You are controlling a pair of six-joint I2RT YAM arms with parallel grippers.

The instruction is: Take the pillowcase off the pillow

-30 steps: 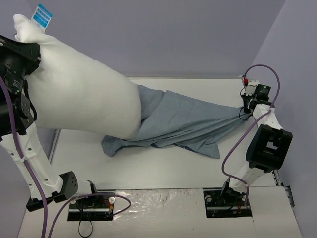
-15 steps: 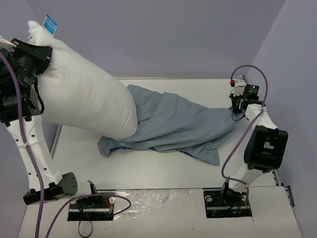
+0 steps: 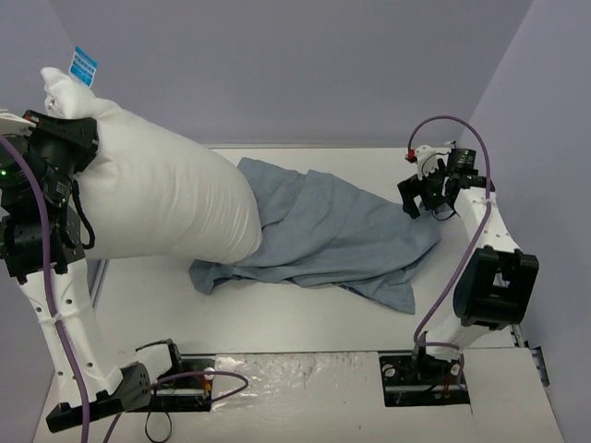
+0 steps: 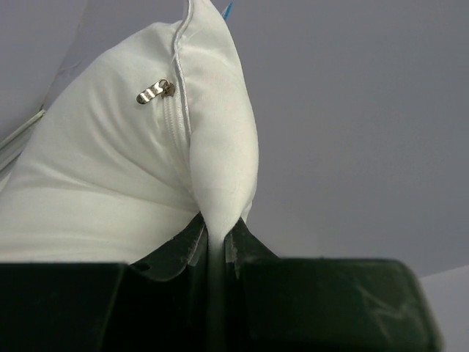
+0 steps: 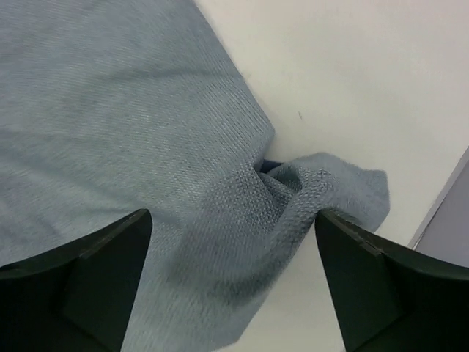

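Observation:
My left gripper holds the white pillow up at the far left, shut on its top corner. A metal zipper pull shows on the pillow seam. The pillow slopes down to the right, and its lower end rests at the left edge of the grey-blue pillowcase. Fabric shows both behind and under that end. The pillowcase lies slack and rumpled on the table. My right gripper hovers open just above the pillowcase's right corner. Nothing sits between its fingers.
The white table ends at a raised rim on the right and at the grey wall behind. A blue tag sticks up from the pillow's top. A purple cable loops beside the right arm.
My right gripper has opened, let go of the pillowcase corner and moved left and up. The stretched cover has gone slack on the table. The pillow shifted slightly.

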